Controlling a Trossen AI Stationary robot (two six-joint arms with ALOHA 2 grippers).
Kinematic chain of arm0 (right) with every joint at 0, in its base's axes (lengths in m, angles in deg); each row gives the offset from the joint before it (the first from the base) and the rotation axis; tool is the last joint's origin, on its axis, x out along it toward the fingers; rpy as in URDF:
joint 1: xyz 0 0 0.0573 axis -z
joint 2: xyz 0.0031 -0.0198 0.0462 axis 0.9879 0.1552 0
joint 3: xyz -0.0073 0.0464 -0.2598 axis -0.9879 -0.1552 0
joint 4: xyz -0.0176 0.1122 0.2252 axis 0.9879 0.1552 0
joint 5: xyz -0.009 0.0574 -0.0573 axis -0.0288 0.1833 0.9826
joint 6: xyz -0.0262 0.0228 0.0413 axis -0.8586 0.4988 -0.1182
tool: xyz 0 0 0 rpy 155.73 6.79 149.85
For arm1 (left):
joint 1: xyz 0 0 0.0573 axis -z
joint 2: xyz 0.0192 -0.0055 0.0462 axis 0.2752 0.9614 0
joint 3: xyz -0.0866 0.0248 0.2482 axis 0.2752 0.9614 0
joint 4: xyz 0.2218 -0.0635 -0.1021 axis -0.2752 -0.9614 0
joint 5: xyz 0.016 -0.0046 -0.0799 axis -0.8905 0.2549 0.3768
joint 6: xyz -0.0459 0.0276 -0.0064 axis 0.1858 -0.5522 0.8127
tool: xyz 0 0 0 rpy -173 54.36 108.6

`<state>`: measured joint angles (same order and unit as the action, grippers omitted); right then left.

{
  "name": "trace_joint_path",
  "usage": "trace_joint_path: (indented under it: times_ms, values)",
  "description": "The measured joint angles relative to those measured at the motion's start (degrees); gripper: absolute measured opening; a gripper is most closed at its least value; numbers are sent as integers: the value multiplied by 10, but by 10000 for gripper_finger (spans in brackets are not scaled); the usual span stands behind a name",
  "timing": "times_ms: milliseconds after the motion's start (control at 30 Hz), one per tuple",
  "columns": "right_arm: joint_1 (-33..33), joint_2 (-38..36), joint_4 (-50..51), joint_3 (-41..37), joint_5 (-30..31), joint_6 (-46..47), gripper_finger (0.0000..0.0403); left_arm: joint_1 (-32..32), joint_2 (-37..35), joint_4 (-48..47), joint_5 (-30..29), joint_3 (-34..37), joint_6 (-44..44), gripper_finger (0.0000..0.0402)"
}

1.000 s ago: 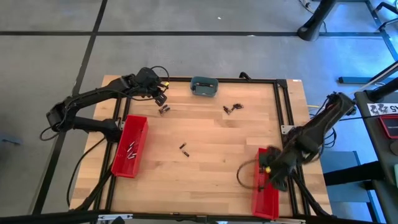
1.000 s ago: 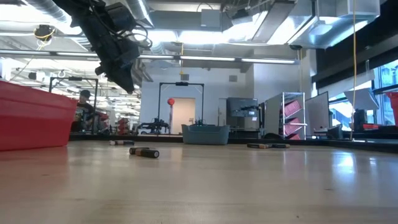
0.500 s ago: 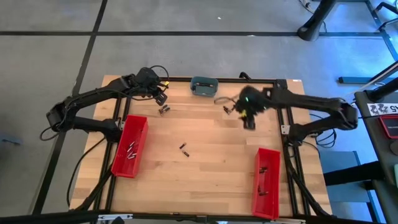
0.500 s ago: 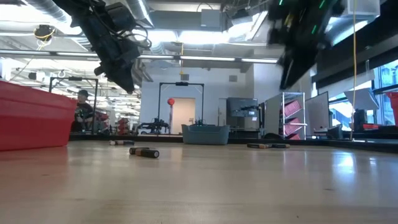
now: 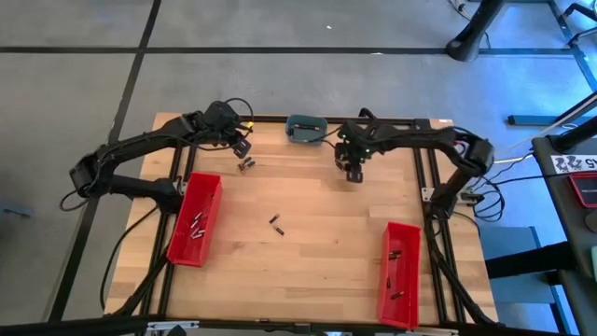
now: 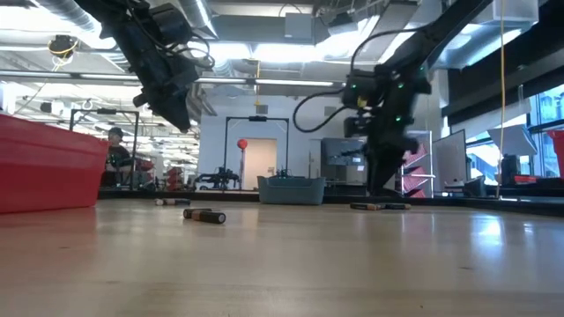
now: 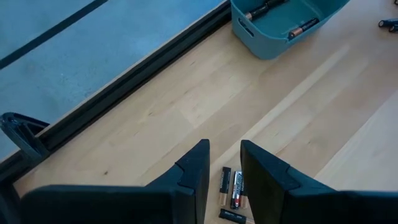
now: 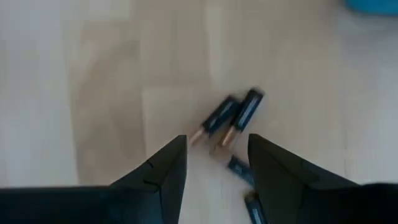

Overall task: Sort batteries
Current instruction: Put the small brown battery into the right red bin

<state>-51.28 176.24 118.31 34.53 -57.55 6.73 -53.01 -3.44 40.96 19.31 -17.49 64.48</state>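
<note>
Small dark batteries lie flat on the wooden table in loose groups. One group [image 5: 246, 164] is at the far left; my left gripper [image 5: 242, 147] hovers open above it, and the left wrist view shows those batteries [image 7: 231, 190] beyond its fingertips [image 7: 225, 152]. Another group [image 5: 346, 162] lies at the far middle. My right gripper [image 5: 353, 174] hangs open just over it, pointing steeply down, with the batteries [image 8: 233, 118] ahead of its fingers [image 8: 216, 146]. Two batteries lie mid-table. Neither gripper holds anything.
A grey-blue dish [image 5: 305, 129] holding a few batteries [image 7: 280, 18] stands at the far edge between the grippers. A red bin [image 5: 195, 218] with batteries sits near the left edge, and another red bin [image 5: 398, 273] at the near right. A black frame [image 5: 424, 159] borders the table.
My right gripper has swung from over the near-right red bin toward the table's far edge and left, coming down and turning until it hangs over the battery group beside the dish. The left gripper has kept still.
</note>
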Motion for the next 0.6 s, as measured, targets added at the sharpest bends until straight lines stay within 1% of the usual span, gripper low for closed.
trace_joint_path:
  times_ms: [100,233,433,500,600]
  values:
    - [-7,17,-27,9,12,63,170,0,0,0,0,0,11,82]
    - [-6,37,-28,13,13,118,180,0,0,0,0,0,13,82]
    - [-5,57,-28,13,16,139,228,0,0,0,0,0,13,82]
    - [-6,65,-26,13,16,140,232,0,0,0,0,0,13,82]
    - [-6,73,-25,14,12,140,225,0,0,0,0,0,13,82]
